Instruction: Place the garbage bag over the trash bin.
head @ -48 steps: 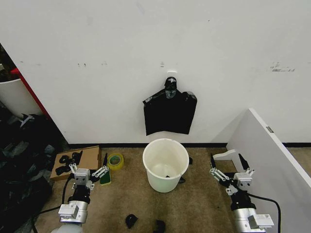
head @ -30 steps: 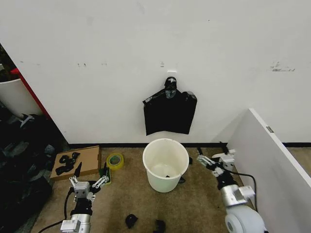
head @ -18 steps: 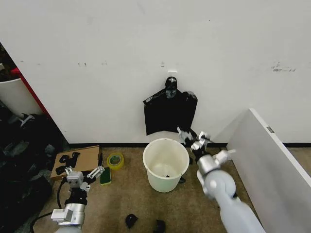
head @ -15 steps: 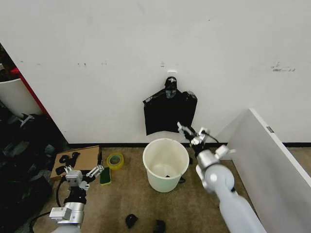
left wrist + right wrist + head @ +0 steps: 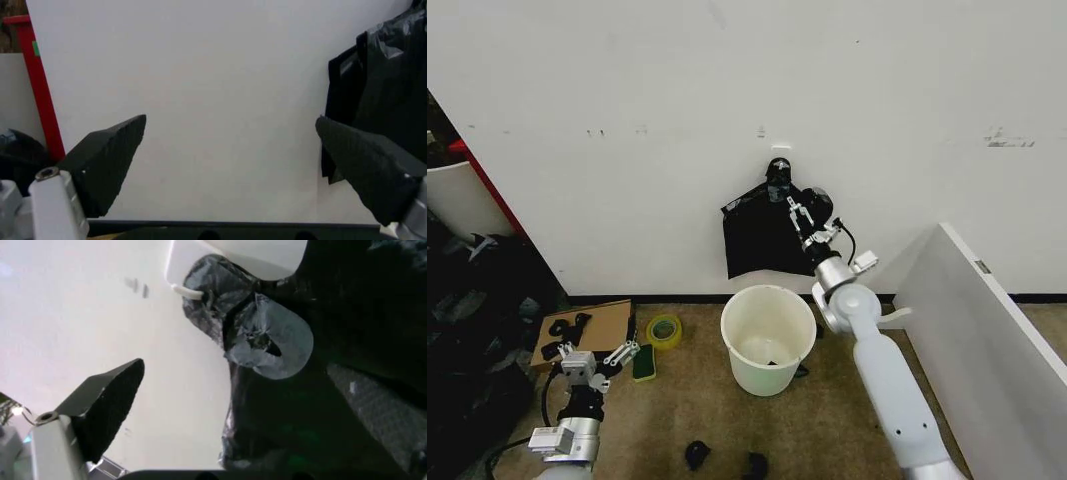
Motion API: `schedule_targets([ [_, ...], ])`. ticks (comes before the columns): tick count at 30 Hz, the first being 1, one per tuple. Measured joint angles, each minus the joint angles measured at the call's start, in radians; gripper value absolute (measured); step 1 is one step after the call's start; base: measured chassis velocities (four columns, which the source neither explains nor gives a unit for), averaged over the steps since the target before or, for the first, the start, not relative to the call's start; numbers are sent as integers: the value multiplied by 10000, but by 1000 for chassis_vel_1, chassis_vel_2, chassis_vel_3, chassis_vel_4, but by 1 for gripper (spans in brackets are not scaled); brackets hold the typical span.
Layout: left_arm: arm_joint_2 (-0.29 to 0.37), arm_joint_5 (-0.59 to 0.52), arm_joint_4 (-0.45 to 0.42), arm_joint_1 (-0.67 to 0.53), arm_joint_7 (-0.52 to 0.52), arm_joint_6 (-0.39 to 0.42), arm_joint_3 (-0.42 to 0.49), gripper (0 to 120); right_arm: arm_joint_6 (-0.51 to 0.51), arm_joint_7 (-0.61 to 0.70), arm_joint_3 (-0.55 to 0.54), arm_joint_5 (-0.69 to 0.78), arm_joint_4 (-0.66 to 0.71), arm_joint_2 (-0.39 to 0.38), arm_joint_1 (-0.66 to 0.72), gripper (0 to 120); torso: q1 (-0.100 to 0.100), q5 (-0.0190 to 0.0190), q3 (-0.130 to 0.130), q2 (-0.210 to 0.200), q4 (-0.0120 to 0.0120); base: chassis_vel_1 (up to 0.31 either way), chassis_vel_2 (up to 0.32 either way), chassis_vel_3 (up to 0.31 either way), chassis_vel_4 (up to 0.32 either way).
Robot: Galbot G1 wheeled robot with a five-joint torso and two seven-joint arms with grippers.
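Observation:
The round white trash bin (image 5: pixel 768 338) stands on the floor by the wall, with a small dark scrap at its bottom. Above it a flat black bundle (image 5: pixel 767 240) with a pointed top hangs from a white wall hook (image 5: pixel 257 255). In the right wrist view its plastic (image 5: pixel 313 405) looks glossy and crinkled below a knotted top. The garbage bag itself is this black bundle. My right gripper (image 5: pixel 805 222) (image 5: pixel 240 410) is raised against the bundle's upper right part, open, holding nothing. My left gripper (image 5: pixel 599 358) (image 5: pixel 233 165) stays low at the left, open, facing the wall.
A slanted white board (image 5: pixel 987 340) stands right of the bin. A cardboard box (image 5: pixel 592 328), a yellow tape roll (image 5: pixel 664 330) and a green object (image 5: pixel 644 365) lie to the left. Black scraps (image 5: pixel 697 455) are on the floor in front. Dark clutter (image 5: pixel 472 330) fills the far left.
My right arm has swung from low at the right up to the hanging black bundle, its gripper staying open. The left gripper has stayed about where it was.

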Motion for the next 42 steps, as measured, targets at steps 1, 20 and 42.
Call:
schedule_targets([
  [1, 0, 41, 0, 17, 0, -2, -18, 100, 20, -33, 0, -150, -222, 92, 122, 98, 0, 0, 0, 0, 0, 0, 0, 0, 0],
  [20, 158, 198, -66, 76, 10, -93, -193, 100, 133, -1008, 499, -976, -1723, 712, 822, 67, -1, 0, -1, 2, 0, 0, 0, 0, 0],
  [42, 145, 200, -21, 52, -19, -154, -157, 100, 259, -1046, 585, -1177, -1369, 748, 532, 0, -1, 2, -1, 2, 0, 0, 0, 0, 0],
])
